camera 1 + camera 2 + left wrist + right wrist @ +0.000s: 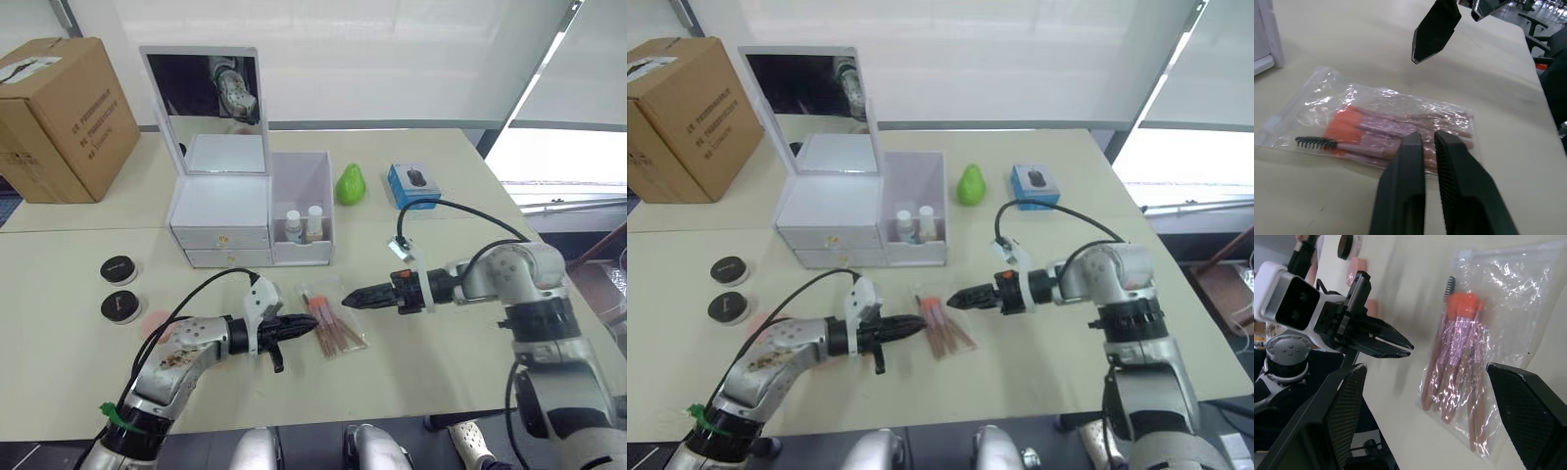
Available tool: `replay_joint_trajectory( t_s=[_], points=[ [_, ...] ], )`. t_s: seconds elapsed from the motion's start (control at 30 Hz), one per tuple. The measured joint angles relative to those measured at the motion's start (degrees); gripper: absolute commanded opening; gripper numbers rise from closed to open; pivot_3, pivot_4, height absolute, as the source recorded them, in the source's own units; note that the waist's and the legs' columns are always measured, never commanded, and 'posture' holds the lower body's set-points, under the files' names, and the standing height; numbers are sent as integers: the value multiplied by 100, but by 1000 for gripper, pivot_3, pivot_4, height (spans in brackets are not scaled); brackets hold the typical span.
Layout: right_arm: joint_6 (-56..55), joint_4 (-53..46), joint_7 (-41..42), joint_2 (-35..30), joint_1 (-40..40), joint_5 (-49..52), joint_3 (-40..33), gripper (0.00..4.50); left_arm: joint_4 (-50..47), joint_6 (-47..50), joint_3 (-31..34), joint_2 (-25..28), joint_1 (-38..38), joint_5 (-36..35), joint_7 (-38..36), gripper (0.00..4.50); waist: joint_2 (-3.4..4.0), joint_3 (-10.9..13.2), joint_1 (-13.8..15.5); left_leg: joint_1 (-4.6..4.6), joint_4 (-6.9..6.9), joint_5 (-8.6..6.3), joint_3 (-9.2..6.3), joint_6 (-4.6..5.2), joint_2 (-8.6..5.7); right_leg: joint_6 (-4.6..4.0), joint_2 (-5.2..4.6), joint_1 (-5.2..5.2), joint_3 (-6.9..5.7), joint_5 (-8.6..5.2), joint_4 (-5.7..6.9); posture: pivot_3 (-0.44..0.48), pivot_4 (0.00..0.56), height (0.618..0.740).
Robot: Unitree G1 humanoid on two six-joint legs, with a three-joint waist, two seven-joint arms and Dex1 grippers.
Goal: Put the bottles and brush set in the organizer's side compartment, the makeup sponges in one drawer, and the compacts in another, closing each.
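The brush set, a clear bag of pink brushes, lies flat on the table in front of the organizer. My left gripper is shut and empty, with its tip just short of the bag's left edge. From the right, my right gripper hovers open over the bag's far end. Two bottles stand in the side compartment. Both drawers are shut. Two compacts sit at the left. A pink makeup sponge peeks out beside my left forearm.
A brown cardboard box stands at the back left. Behind the organizer's right side are a green pear and a small blue box. The mirror stands upright on the organizer.
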Motion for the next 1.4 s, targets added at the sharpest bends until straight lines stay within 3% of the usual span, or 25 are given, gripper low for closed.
replay_joint_trajectory(
  t_s=[0.17, 0.33, 0.47, 0.6, 0.8, 1.0, 1.4],
  points=[
    [-263, 364, 39, 316, 23, -319, 383, 4262, 217, -96, -212, -174, -76, 270, 19, 68, 0, -10, -32, 4, 1, 2, -3, 3, -5, 30, 6, 4, 14, 19, 5, 0, 150, 740],
    [-441, 569, 46, 765, -14, -517, 441, 4262, 443, -269, -335, -177, -173, 603, 35, 68, -8, -50, -67, 12, 1, 2, -64, 3, -9, 24, 78, 17, 79, 15, 10, 0, 150, 740],
    [-474, 599, 23, 979, -28, -650, 456, 4262, 493, -370, -380, -176, -222, 793, 34, 68, -3, -63, -131, 80, -8, -9, -67, 16, -13, -6, 97, 42, 121, -11, 42, 0, 150, 740],
    [-569, 921, 234, 865, -298, -758, 608, 4262, 493, -422, -382, -174, -214, 834, 19, 68, 9, -61, -172, 96, -8, -14, -68, 26, -13, -8, 108, 42, 136, -14, 63, 0, 150, 740],
    [-830, 1377, 764, 73, -1033, -1160, 916, 4262, 497, -470, -387, -176, -206, 844, -20, 68, 8, -62, -105, 86, -8, -14, -104, 28, -77, -6, 114, 5, 210, -15, 74, 0, 150, 740],
    [-1372, 1527, 1254, 99, -925, -1585, 1532, 4262, 516, -484, -381, -176, -209, 871, -25, 68, 2, -71, -148, 91, -8, -17, -109, 33, -83, 10, 159, 8, 287, -14, 78, 0, 150, 740],
    [-777, 975, 884, 1325, -575, -1526, 1209, 4262, 528, -466, -370, -130, -174, 875, -55, 68, 19, -99, -262, 132, -20, -63, -150, 109, -79, -5, 188, 63, 288, -49, 86, 0, 150, 740]
  ],
)
